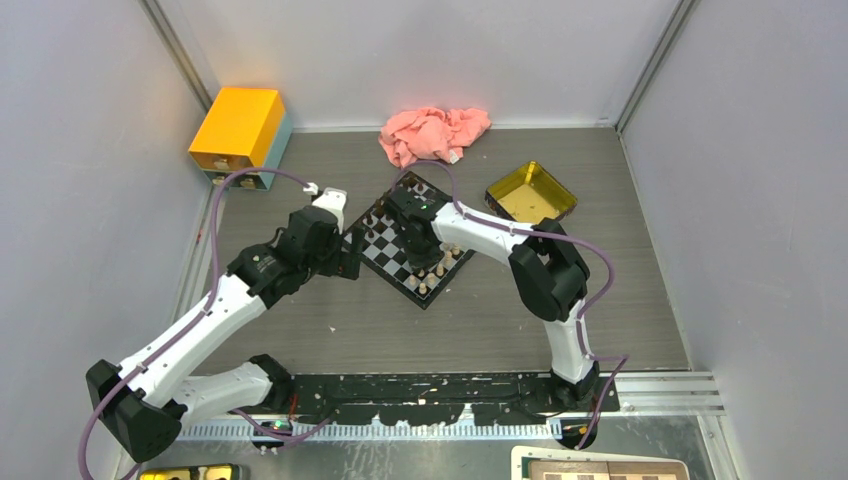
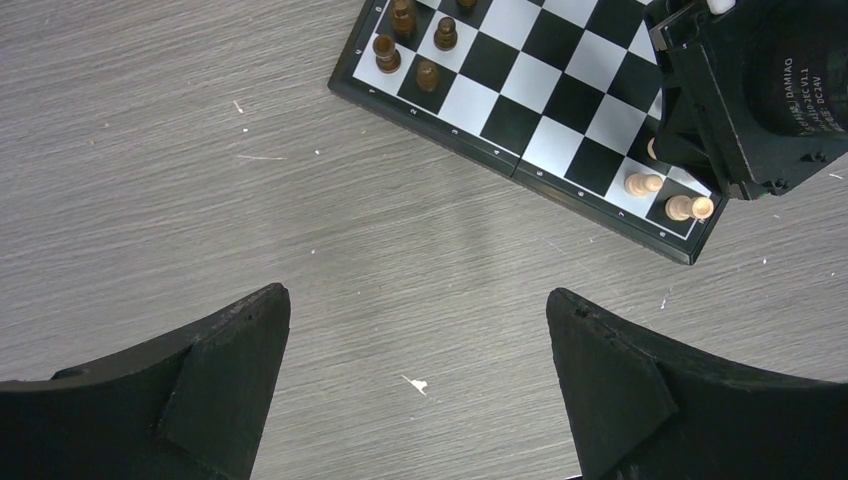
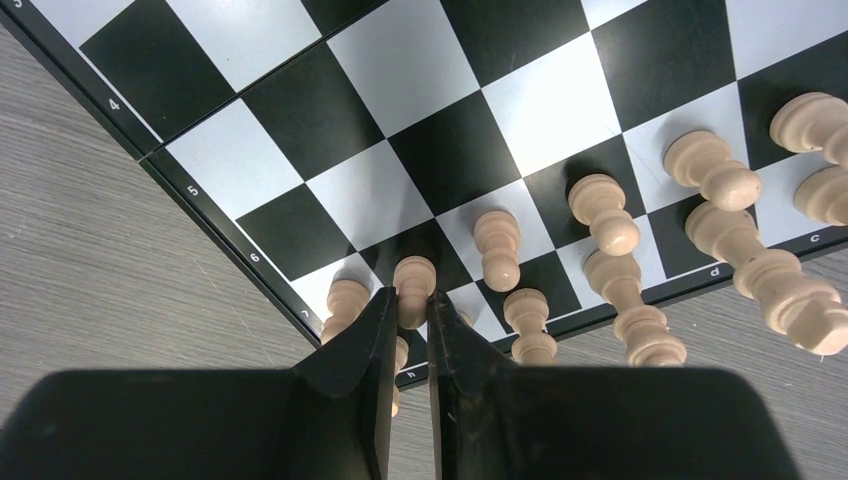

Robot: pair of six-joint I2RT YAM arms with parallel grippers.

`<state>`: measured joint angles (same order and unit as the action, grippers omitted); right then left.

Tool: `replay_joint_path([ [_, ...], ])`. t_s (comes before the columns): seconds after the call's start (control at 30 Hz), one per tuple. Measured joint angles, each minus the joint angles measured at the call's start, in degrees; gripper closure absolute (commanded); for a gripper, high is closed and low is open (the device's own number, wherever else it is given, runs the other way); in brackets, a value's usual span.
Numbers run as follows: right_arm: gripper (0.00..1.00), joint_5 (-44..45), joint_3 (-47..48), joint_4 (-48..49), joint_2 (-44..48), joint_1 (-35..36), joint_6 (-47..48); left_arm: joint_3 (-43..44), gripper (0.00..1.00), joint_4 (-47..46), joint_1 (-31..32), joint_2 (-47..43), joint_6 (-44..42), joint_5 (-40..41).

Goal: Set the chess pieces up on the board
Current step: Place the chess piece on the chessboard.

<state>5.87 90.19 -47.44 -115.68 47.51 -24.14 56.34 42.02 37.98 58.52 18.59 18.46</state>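
Grey table (image 1: pixel 400 330), board (image 1: pixel 383 248) mid-table: right claw (image 3: pixel 412 298) pinching pale pawn (image 3: pixel 415 272) near board's rim; left claw (image 2: pixel 418 300) agape, empty, beside board.

A chess piece (image 3: pixel 414 285) stands between the tips of the right jaws, on the board (image 3: pixel 300 150) beside its nearest edge. More chess pieces (image 3: pixel 610 215) stand on the board right of those jaws, and the counter (image 3: pixel 90 260) lies to their left. The board lies ahead and right of the left jaws, which hang over the counter.
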Motion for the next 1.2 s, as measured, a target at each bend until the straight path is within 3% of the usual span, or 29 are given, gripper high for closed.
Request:
replay_joint_path([
  [0.27,0.94,0.0,0.0,0.3,-0.1,-0.1,0.0,-0.3,0.00,0.0,0.0,0.0,-0.4,0.0],
  [0.6,0.72,0.0,-0.2,0.5,-0.1,-0.1,-0.1,-0.3,0.00,0.0,0.0,0.0,-0.8,0.0],
  [1.2,0.68,0.0,-0.7,0.4,-0.1,-0.1,-0.2,-0.3,0.00,0.0,0.0,0.0,-0.8,0.0],
])
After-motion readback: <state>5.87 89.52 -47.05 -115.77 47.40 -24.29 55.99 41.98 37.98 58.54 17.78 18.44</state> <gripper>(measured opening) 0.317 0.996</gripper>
